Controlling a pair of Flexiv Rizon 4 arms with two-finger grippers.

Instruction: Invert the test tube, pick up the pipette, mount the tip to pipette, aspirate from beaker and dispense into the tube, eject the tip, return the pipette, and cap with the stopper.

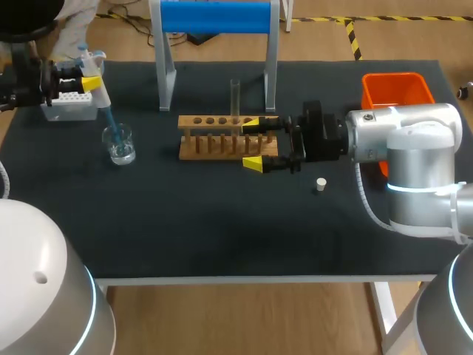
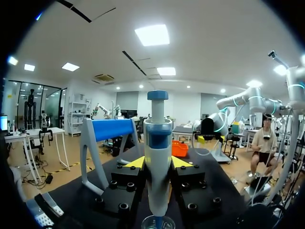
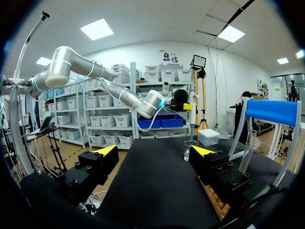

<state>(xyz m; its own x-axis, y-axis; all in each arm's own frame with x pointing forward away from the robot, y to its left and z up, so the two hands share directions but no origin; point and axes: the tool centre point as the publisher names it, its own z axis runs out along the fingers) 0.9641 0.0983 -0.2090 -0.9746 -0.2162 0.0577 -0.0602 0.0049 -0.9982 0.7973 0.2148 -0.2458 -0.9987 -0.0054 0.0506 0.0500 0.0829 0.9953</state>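
Observation:
My left gripper [image 1: 90, 78] is shut on the white and blue pipette [image 1: 96, 83] at the table's far left. The pipette's blue tip [image 1: 109, 122] reaches down into the glass beaker [image 1: 119, 145]. In the left wrist view the pipette [image 2: 157, 157] stands upright between the yellow fingers [image 2: 135, 162], with the beaker's rim [image 2: 157, 222] just below. A clear test tube [image 1: 235, 96] stands upright in the wooden rack [image 1: 222, 139]. My right gripper [image 1: 253, 143] hangs open over the rack's right end and holds nothing. A white stopper [image 1: 320, 185] lies on the mat to its right.
A white tip box [image 1: 70, 105] sits behind the beaker. The blue-topped stand [image 1: 214, 18] rises behind the rack, and an orange bin [image 1: 395, 92] is at the back right. From the right wrist, the beaker [image 3: 190, 150] is ahead and the test tube [image 3: 248, 152] beside the right gripper [image 3: 155, 151].

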